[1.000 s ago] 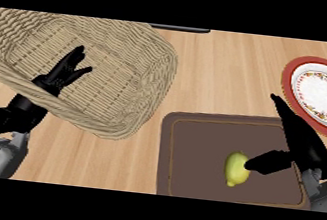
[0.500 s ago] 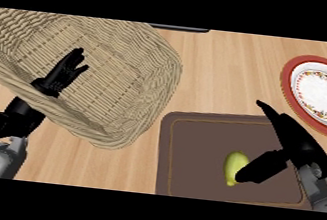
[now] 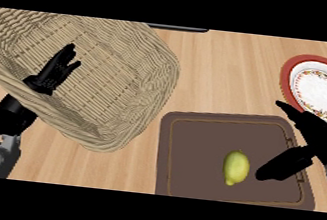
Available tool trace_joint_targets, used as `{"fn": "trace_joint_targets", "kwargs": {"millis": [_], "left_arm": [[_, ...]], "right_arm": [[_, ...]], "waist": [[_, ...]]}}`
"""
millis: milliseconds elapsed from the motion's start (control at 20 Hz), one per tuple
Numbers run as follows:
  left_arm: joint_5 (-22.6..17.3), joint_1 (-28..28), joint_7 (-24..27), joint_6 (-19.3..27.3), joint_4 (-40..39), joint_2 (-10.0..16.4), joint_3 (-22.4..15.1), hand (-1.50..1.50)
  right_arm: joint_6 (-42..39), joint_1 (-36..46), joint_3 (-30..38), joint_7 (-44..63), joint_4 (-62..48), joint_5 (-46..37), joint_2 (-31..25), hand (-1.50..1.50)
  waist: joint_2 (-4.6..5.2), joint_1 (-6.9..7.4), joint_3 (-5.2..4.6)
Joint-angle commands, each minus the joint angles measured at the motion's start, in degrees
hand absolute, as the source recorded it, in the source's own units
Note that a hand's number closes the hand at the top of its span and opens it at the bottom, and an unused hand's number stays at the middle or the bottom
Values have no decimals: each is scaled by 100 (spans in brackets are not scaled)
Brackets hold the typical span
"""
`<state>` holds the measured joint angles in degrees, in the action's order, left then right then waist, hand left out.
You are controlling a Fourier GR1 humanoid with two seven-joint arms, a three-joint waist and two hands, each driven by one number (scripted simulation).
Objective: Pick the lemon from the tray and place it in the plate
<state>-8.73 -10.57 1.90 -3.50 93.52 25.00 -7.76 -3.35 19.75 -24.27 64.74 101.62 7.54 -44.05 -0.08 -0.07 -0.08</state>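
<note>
The tray point(image 3: 192, 150), a dark brown rectangle with a raised lip, lies on the wooden counter point(image 3: 229, 73) and serves here as the reference for everything else. The lemon point(image 3: 236, 168) lies on the tray's floor, about midway between the tray's left and right sides and toward its near edge, with its long axis running roughly from the far side to the near side. The right hand point(image 3: 317, 141) hangs over the tray's right side, spread wide and holding nothing. Its fingers point(image 3: 291, 113) reach out straight past the tray's far right corner, while its thumb point(image 3: 279, 168) angles down over the tray floor toward the lemon. The tip of the thumb ends just beside the lemon's right flank, and a thin strip of tray shows between them, so the two appear apart. The plate point(image 3: 321, 91), white in the centre with a patterned band and a red rim, sits beyond the tray's far right corner, near it but not touching. A large wicker basket point(image 3: 116, 92) lies to the left of the tray and beyond its far left corner, and its rim comes close to that corner. The left hand point(image 3: 52, 72) shows well to the left of the tray, over the basket's weave, with its fingers relaxed, pointing up and holding nothing.
</note>
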Motion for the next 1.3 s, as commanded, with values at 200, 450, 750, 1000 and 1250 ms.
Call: {"fn": "trace_joint_targets", "kwargs": {"millis": [200,450,750,1000,1250], "left_arm": [[477,510,191,96,356,-273,-151,0],[279,372,-107,-94,471,-336,-19,0],[566,-21,-77,-47,29,-535,97,0],[356,91,-325,-247,364,-489,226,0],[717,469,69,-237,354,-637,243,0]], "right_arm": [[-433,21,294,737,-47,374,172,-150],[-973,174,350,284,-750,460,121,-150],[-881,-265,36,25,-733,64,475,-150],[-680,-537,-530,-72,-1027,-358,995,-150],[-979,-490,-318,-3,-1082,-319,1248,-150]], "waist": [[-2,34,5],[7,58,7],[6,-2,7],[1,25,8],[2,23,7]]}}
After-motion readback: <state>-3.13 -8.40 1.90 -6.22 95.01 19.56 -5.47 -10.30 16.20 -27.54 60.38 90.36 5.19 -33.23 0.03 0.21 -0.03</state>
